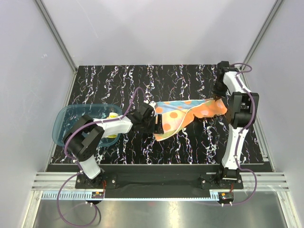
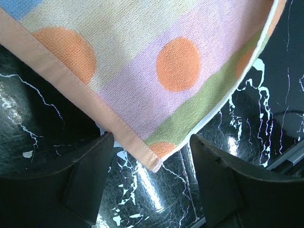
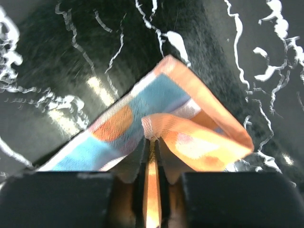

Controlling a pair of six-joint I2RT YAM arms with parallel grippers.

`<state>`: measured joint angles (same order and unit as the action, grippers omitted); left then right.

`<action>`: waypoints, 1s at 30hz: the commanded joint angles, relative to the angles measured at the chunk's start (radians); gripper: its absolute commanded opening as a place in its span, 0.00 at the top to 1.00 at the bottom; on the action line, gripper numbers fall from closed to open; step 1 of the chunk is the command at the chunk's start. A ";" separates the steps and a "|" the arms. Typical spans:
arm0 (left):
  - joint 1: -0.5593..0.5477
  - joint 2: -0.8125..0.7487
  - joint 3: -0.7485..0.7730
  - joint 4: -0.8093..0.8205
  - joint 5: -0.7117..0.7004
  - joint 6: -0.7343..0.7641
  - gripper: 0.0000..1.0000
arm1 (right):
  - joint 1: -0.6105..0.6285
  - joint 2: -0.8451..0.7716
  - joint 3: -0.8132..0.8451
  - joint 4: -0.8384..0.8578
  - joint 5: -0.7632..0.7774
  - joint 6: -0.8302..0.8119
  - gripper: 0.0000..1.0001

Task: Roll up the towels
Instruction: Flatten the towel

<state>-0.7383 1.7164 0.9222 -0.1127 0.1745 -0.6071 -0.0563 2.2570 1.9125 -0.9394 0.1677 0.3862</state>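
- The right gripper [image 3: 152,151] has its two fingers pressed together on a fold of the orange towel [image 3: 190,137], a soft cloth with an orange hem, orange dots and light blue patches. The pinched fabric bunches up just above the fingertips.
- From that pinch, in the right wrist view, the cloth fans out to both sides into a pointed corner, with the dark table blurred behind it.
- The left gripper [image 2: 151,142] has its fingers [image 2: 90,185] standing well apart. One hemmed corner of the orange towel hangs between them. The frames do not show whether either finger touches it.
- In the left wrist view, the cloth above that corner has lilac, green and cream bands with orange dots.
- From above, the orange towel [image 1: 187,114] stretches across the middle of the table. The left gripper [image 1: 159,124] is at its left end and the right gripper [image 1: 217,98] is at its right end.
- The table [image 1: 118,80] is a black marbled slab with white veins.
- On the table's left side is a translucent blue plastic tray [image 1: 64,118], partly covered by the left arm.
- The yellow towel [image 1: 112,115], small and bright, lies inside that tray and is mostly hidden behind the arm.
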 commanded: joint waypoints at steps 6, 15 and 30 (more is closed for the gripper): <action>-0.006 0.052 -0.029 -0.050 -0.007 0.001 0.28 | 0.024 -0.137 -0.069 0.025 0.006 -0.010 1.00; 0.025 0.049 0.026 -0.116 -0.010 0.046 0.28 | 0.024 -0.488 -0.525 0.154 -0.164 0.078 1.00; 0.106 0.213 0.207 -0.268 -0.049 0.107 0.49 | 0.024 -1.253 -1.218 0.254 -0.312 0.295 1.00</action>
<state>-0.6323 1.8709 1.1431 -0.2726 0.1719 -0.5282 -0.0395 1.0985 0.7265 -0.7517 -0.0902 0.6125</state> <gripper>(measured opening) 0.484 0.014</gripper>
